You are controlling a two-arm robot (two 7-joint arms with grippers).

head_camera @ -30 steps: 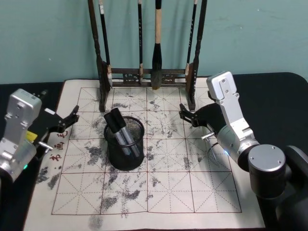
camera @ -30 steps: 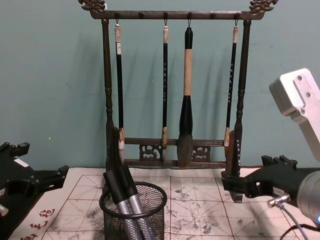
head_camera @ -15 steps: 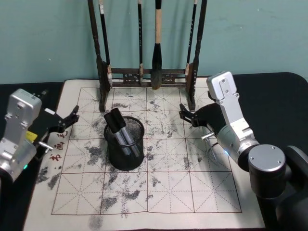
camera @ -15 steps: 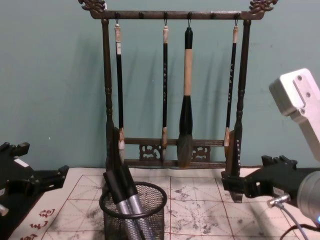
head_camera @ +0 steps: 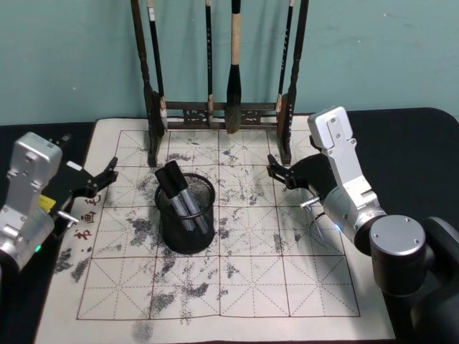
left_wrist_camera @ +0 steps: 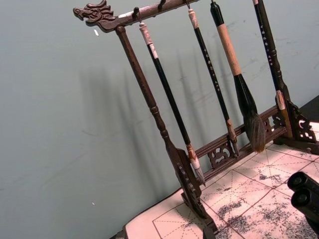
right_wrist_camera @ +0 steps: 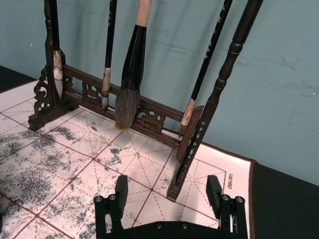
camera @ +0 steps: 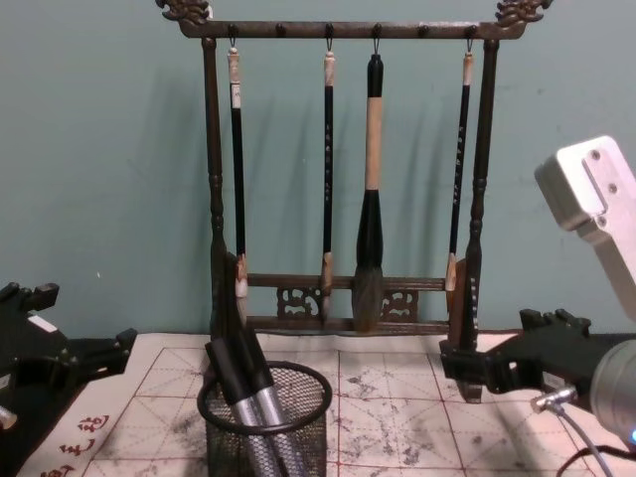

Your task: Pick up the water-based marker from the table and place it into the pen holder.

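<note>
Nothing has moved since the earlier frames: both arms, the holder and its markers sit exactly where they did. The left gripper [head_camera: 100, 179] hovers over the left edge of the mat [head_camera: 287, 287], its fingers apart and empty, pointing toward the left end of the brush rack and well apart from the holder. The right gripper [head_camera: 281, 172] hangs at the mat's right side near the right foot of the brush rack [head_camera: 215, 113], its arm bent back toward the robot; the right wrist view shows its two black fingers [right_wrist_camera: 121, 191] spread wide with nothing between them. Two markers [head_camera: 179, 193] stand in the holder, black caps up and leaning toward the left rear rim, silver barrels down inside the mesh. The holder stands on the mat in front of the rack, left of centre. Four brushes [camera: 373, 199] hang from the rack: three slim ones and one thick one with a tan shaft.
</note>
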